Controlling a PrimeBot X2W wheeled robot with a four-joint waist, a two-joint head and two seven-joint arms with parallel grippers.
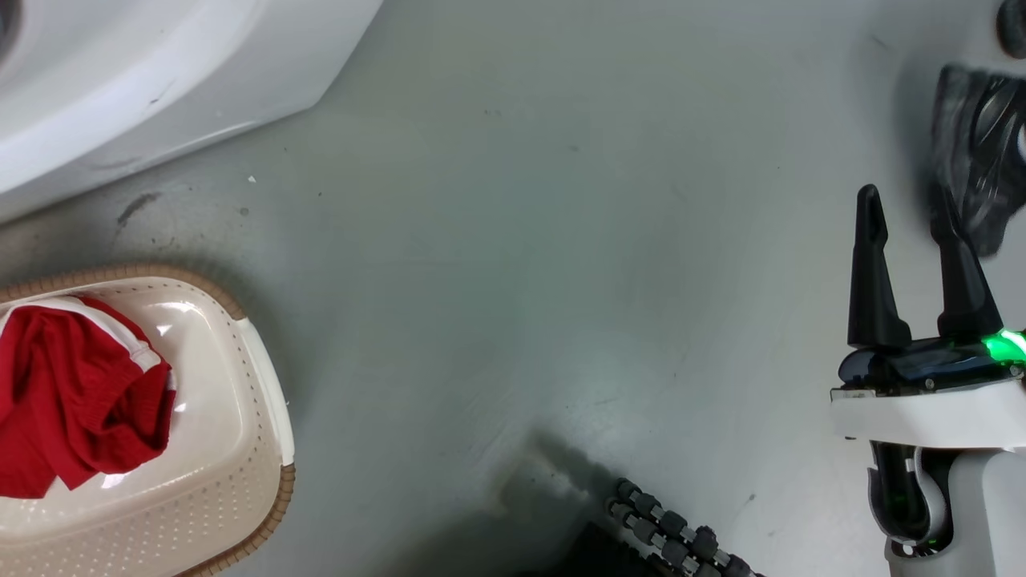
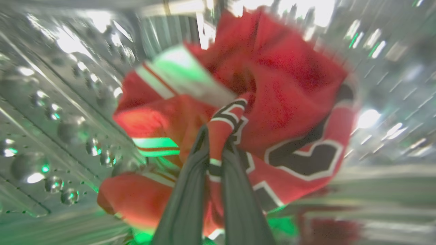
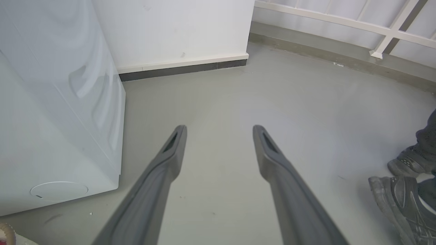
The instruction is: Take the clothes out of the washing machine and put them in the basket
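1. The left gripper (image 2: 217, 137) reaches into the drum (image 2: 61, 102). Its fingers are pinched on a fold of a red jersey (image 2: 279, 102), and the fold stands up between the tips toward 12 o'clock.
2. The jersey is bunched in the drum. In the blurred left wrist view its white trim is at 10 o'clock and its black lettering at 4 o'clock.
3. In the head view the right gripper (image 1: 910, 208) is at 3 o'clock over the floor (image 1: 521, 240). Its fingers point to 12 o'clock, spread apart and holding nothing.
4. The right wrist view shows the washer (image 3: 51, 119) at 9 o'clock and a person's shoes (image 3: 402, 190) at 4 o'clock.
5. In the head view the basket (image 1: 264, 377) sits on the floor at 8 o'clock. A red garment (image 1: 72, 393) lies inside it, and the washer is at 11 o'clock.
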